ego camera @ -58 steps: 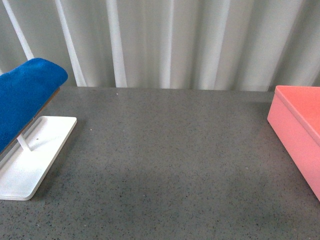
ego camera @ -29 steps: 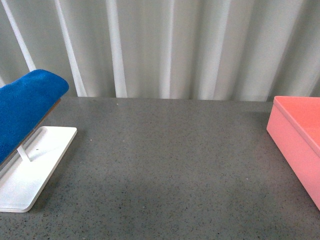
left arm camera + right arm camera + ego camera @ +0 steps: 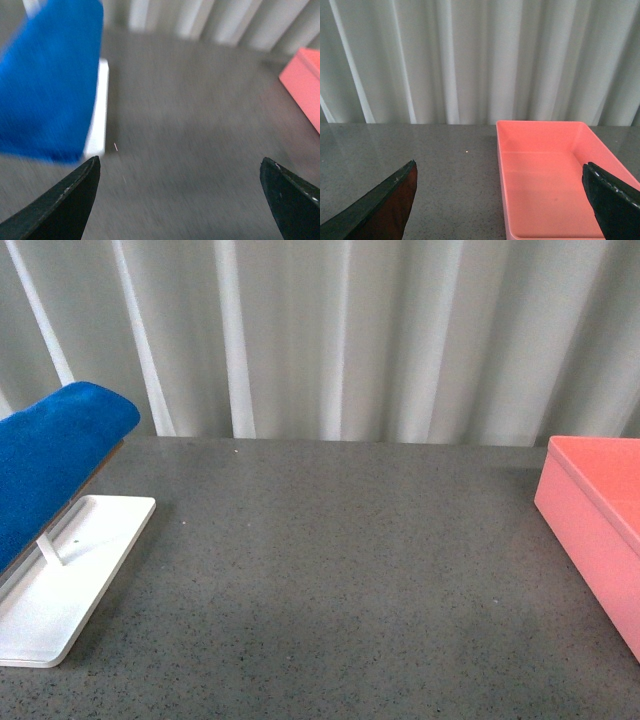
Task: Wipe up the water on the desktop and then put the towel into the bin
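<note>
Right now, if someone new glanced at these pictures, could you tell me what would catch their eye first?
The bright blue towel stands out most, draped over a white rack at the left edge of the speckled grey desktop. Next comes the salmon-pink bin at the far right, which the right wrist view shows to be empty. No water is discernible on the stretch between them.

Before me the speckled grey table (image 3: 340, 570) lies flat. The fluffy blue towel (image 3: 50, 465) hangs draped at its left edge, and the salmon-pink bin (image 3: 585, 520) sits open-topped at its right edge.
</note>
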Robot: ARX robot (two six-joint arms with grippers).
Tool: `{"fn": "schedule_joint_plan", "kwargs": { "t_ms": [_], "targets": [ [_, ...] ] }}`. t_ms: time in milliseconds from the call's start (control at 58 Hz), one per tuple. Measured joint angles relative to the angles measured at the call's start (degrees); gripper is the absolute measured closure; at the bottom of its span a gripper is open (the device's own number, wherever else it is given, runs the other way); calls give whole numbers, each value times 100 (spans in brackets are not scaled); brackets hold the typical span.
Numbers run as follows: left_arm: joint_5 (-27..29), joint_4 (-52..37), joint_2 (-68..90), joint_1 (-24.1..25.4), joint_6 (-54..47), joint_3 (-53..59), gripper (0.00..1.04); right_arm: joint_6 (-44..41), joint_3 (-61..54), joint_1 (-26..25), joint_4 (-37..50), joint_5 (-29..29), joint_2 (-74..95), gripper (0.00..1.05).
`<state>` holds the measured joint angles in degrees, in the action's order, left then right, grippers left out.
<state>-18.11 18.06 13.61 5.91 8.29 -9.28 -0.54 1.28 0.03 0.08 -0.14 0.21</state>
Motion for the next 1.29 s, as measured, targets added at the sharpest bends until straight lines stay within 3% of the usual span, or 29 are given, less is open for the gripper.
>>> {"fn": "schedule_joint_plan", "kwargs": {
  "t_ms": [155,311,500,707,1294],
  "targets": [
    [411,-1373,1311,-356,236,-695,7,0,0,0,0,7,0,7],
    [876,-2837,3637,-647,7,-2133,7,0,0,0,0,7,0,7],
    [1172,-2221,5995,-1040,-828,-3967,7,0,0,0,0,4,0,7],
    [1482,-1414,7781,-1093,-1598,-5458,7,0,0,0,0,7,0,7],
    [2468,-697,10347,-529,-2052,-7702,7,0,0,0,0,7,0,7]
  ]
}}
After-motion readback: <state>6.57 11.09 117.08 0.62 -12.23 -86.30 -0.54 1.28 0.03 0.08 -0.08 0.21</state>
